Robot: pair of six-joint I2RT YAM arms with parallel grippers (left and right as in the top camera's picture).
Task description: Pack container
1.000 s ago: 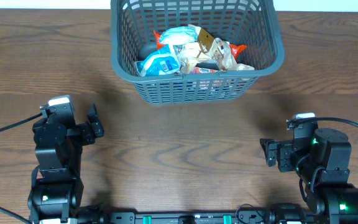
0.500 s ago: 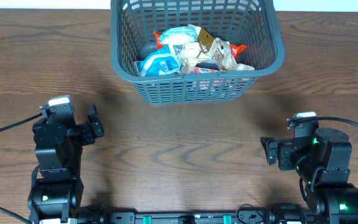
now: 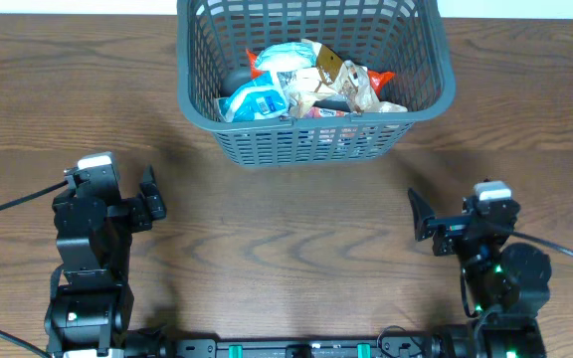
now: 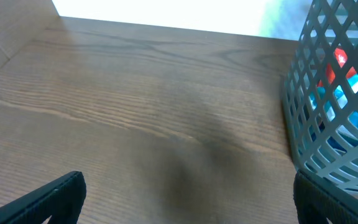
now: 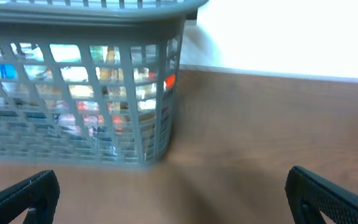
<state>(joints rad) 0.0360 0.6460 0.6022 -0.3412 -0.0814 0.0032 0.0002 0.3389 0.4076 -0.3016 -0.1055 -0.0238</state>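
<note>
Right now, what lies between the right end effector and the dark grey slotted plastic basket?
Only bare brown wooden tabletop, from right end effector to basket; overhead view shows it.

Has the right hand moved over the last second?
Yes. In the overhead view the right hand has shifted toward the container, and the strip of table between them is narrower than before. The container itself has not moved.

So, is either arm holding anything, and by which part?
Nothing is held: left gripper and right gripper both show open, empty jaws, apart from the container.
</note>
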